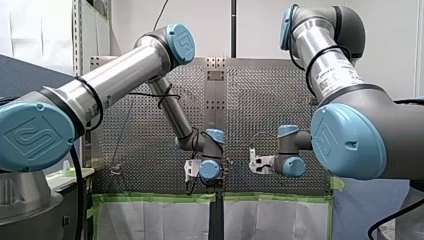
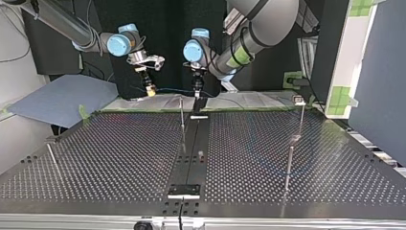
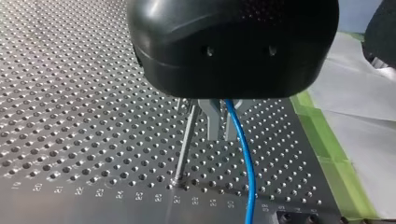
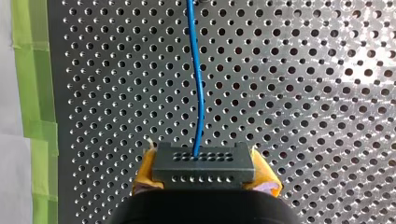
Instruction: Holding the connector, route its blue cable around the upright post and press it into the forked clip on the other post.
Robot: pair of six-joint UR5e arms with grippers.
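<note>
Held black connector point(image 4: 203, 165) firmly between right gripper's point(image 4: 204, 171) yellow pads point(image 4: 145, 170). Pinched blue cable point(image 4: 198, 93) in left gripper's point(image 3: 222, 123) narrowed metal fingers point(image 3: 211, 122), just beside upright post point(image 3: 187, 144). Judged routing barely begun; next needed to sweep cable around post.

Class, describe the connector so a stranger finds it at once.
Above the perforated table, find my right gripper and its yellow pads. Between them sits the connector, a dark grey block; only it has two rows of small holes with the blue cable leaving one.
</note>
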